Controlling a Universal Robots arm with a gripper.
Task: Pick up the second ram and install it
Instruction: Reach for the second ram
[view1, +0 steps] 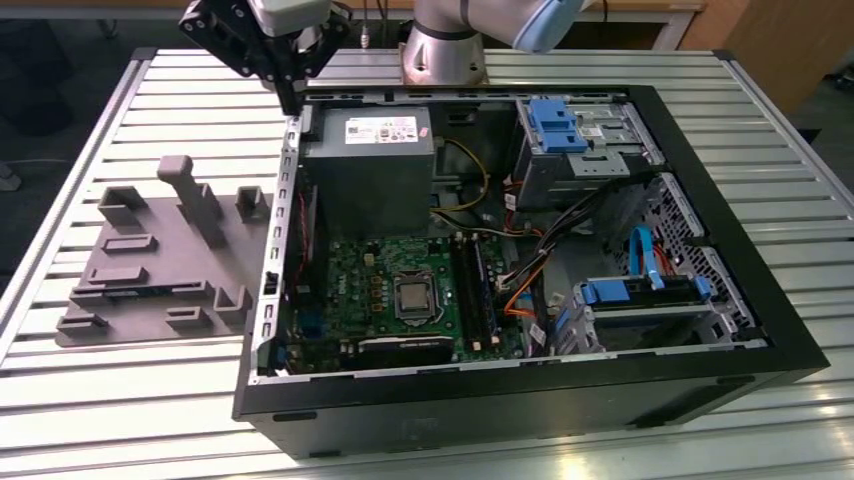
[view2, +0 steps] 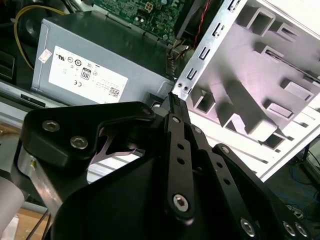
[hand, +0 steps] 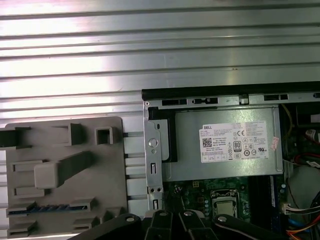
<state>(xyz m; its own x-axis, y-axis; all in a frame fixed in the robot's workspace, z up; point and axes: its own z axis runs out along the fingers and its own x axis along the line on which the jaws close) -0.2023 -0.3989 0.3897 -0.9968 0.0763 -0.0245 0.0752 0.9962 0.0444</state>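
Observation:
The second ram (hand: 50, 207) is a slim dark stick with green-blue marks. It stands on its long edge in a slot of the grey moulded holder (hand: 65, 145) beside the open computer case, and it also shows at the holder's near side (view1: 139, 291) in the exterior view. My gripper (view1: 288, 100) hangs above the case's far corner by the grey power supply (view1: 374, 165), well away from the ram. Its black fingers (view2: 176, 125) taper together to one tip (view2: 174, 98), shut with nothing between them. The motherboard's long black slots (view1: 475, 290) run beside the processor socket.
The open black case (view1: 747, 330) takes up the middle of the slatted metal table (view1: 120, 400). Inside are blue drive cages (view1: 641, 295), orange and black cables (view1: 527, 285) and a metal side rail (view1: 280, 250). A tall post (view1: 200, 200) rises from the holder.

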